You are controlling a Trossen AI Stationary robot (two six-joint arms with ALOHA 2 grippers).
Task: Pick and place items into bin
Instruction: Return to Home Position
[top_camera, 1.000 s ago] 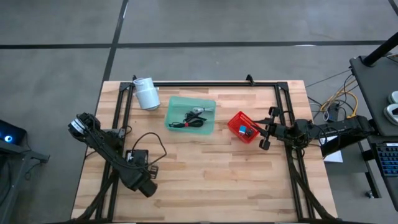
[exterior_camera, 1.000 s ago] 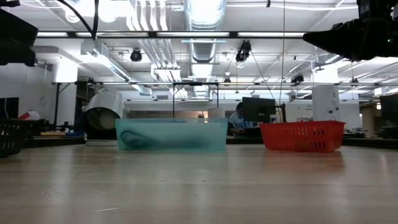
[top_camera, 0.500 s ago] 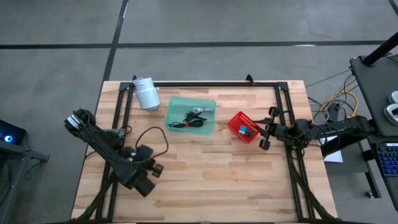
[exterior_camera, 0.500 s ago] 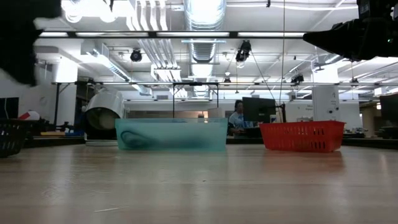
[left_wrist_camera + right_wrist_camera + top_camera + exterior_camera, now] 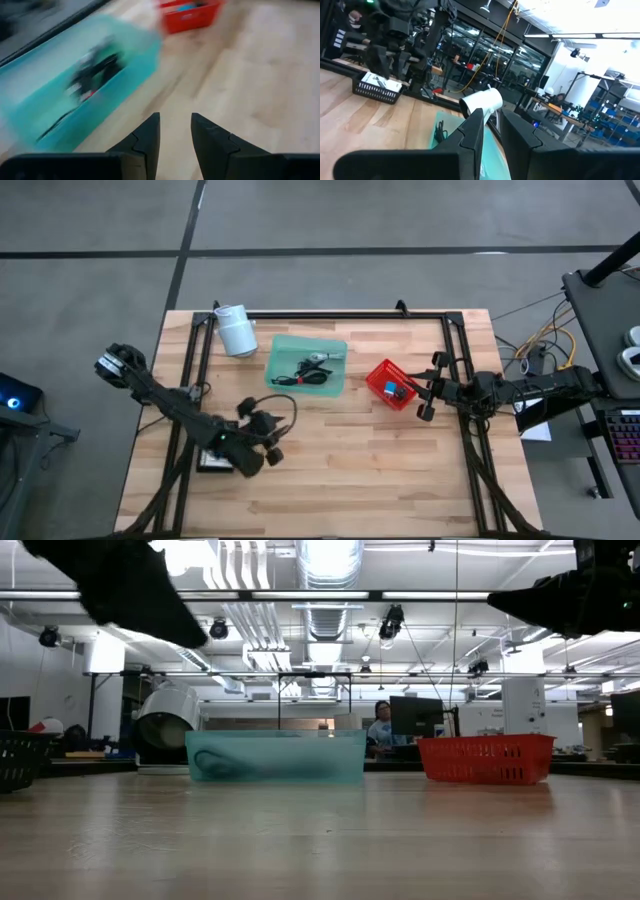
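wooden counter (image 5: pixel 330 450): left hand (image 5: pixel 272 435) empty, fingers narrowly parted, at 7 o'clock from teal bin (image 5: pixel 306 364); right hand (image 5: pixel 430 386) parked at 3 o'clock, fingers slightly apart.

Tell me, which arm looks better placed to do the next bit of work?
Probably the left: its gripper is out over the table near the green bin, empty. The right gripper waits at the table's edge beside the red basket.

Grey concrete floor (image 5: pixel 330 215) — bright ceiling ducts (image 5: pixel 322 560) overhead.
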